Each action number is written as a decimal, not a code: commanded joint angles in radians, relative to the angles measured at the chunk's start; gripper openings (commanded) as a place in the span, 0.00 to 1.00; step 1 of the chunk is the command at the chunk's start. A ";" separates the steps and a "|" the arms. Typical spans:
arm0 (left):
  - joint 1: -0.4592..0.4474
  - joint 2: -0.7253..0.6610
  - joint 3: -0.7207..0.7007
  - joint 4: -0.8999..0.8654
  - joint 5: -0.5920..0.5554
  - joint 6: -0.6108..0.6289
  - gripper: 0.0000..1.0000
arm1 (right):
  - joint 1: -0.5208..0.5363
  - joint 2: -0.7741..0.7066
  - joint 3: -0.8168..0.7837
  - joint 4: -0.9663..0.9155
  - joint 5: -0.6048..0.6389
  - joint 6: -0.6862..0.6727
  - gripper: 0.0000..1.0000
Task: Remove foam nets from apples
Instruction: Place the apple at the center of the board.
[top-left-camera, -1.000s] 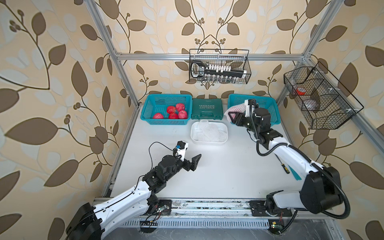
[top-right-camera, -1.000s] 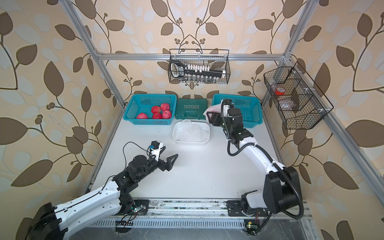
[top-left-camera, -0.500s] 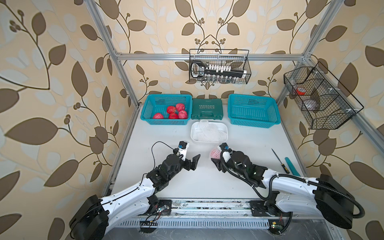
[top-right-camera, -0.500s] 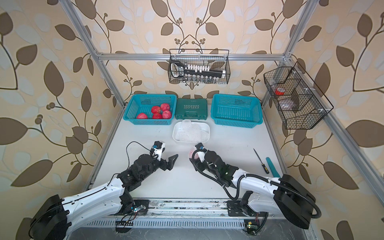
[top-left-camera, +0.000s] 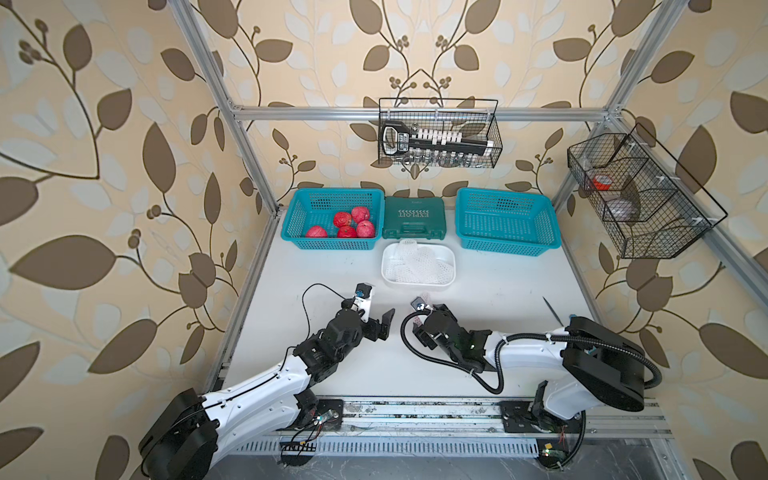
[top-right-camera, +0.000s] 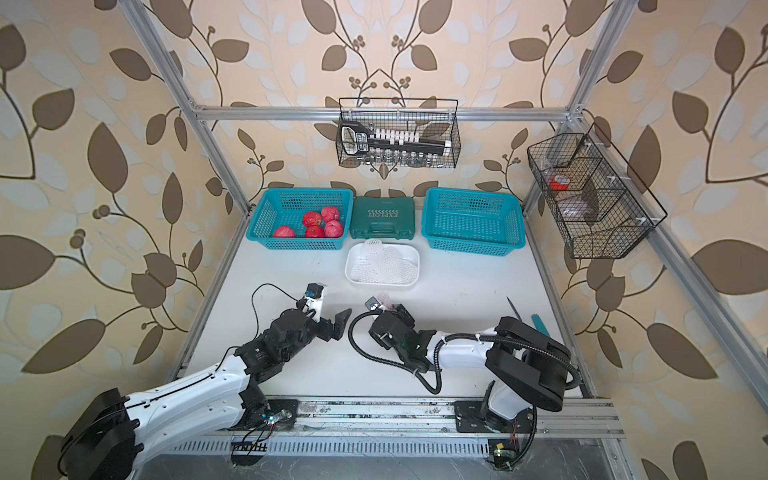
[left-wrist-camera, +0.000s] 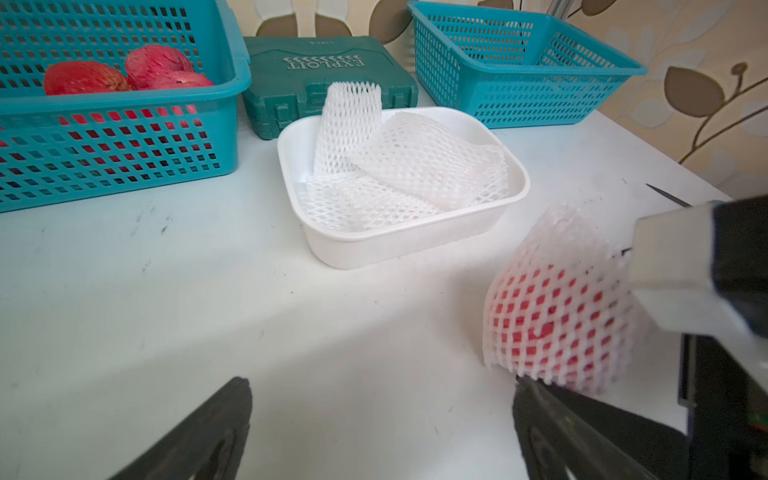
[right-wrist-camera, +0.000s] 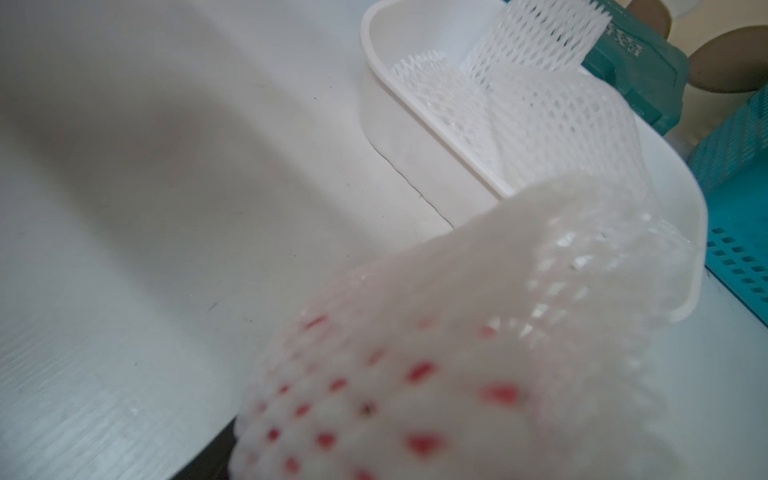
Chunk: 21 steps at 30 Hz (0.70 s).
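A: At the table's (left-wrist-camera: 166, 291) near middle: one apple (left-wrist-camera: 540, 316), net (left-wrist-camera: 573, 232) on, at the right gripper (top-left-camera: 431, 306); clamped or slack, cannot tell.
B: Left gripper (left-wrist-camera: 380, 399): spread wide, empty, just beside. Risk: a weak hold lets the apple follow the tugged net and roll off.

A robot test cell dressed as a home: aluminium frame (top-left-camera: 311, 113), leaf wallpaper (top-left-camera: 104, 166), white table (top-left-camera: 332, 270), arms (top-left-camera: 257, 390) bolted to a rail (top-left-camera: 415, 409), hung wire baskets (top-left-camera: 438, 101).
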 joint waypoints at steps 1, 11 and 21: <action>-0.007 -0.033 -0.012 -0.008 -0.052 0.002 0.99 | 0.004 0.037 0.036 -0.024 0.026 0.009 0.80; -0.007 -0.030 -0.003 -0.033 -0.076 -0.006 0.99 | 0.004 0.031 0.027 -0.017 -0.011 0.010 0.98; -0.007 -0.057 -0.008 -0.038 -0.060 0.010 0.99 | -0.017 -0.241 -0.033 -0.009 -0.219 0.023 1.00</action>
